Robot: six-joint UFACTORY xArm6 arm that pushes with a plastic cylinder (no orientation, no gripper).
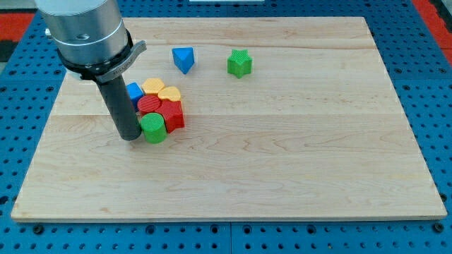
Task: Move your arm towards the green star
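The scene is evenly and brightly lit from above, and the pale wooden surface [282, 141] is rendered sharply, without glare. Only short, soft shadows are cast beside the blocks. Slight softness is seen on the metal housing [85, 32] at the view's top left.

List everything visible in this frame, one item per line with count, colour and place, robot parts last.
green star: 1, green, upper middle, alone
blue triangle block: 1, blue, left of the star
blue block: 1, blue, cluster's left, partly hidden
yellow blocks: 2, yellow, cluster's top
red blocks: 2, red, cluster's middle
green round block: 1, green, cluster's bottom
wooden board: 1, light wood
my tip: 1, dark rod, just left of the green round block
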